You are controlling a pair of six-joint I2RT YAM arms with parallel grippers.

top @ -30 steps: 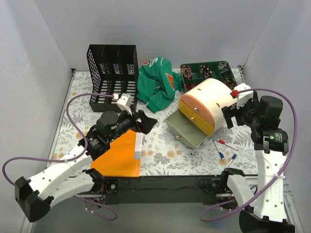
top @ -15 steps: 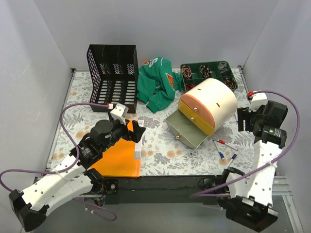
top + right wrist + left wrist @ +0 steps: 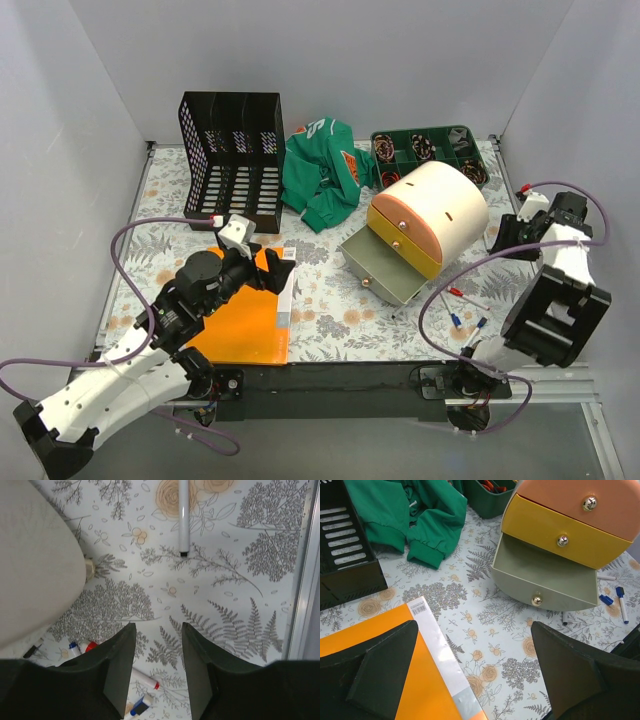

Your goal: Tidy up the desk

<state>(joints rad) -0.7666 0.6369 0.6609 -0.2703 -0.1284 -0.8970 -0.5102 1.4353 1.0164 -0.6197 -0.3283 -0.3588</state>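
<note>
The desk [image 3: 330,300] has a white cover with grey ferns and orange flowers. An orange folder [image 3: 245,315] with a white and silver spine [image 3: 437,655] lies at the front left. My left gripper [image 3: 275,270] hovers over the folder's right edge, open wide with nothing between its fingers [image 3: 370,680]. A peach and yellow drawer unit [image 3: 430,220] sits right of centre, its grey-green bottom drawer [image 3: 545,577] pulled out. My right gripper [image 3: 505,235] is just right of the unit, low over the cover. Its jaws [image 3: 158,650] stand half apart and hold nothing.
A black file rack [image 3: 232,160] stands at the back left, a green garment [image 3: 320,175] beside it, and a green compartment tray [image 3: 425,150] at the back right. Markers [image 3: 460,305] lie at the front right. A white pen [image 3: 183,515] lies ahead of my right gripper.
My right arm came down beside the drawer unit and its jaws narrowed. My left arm drew back and down over the orange folder, still open.
</note>
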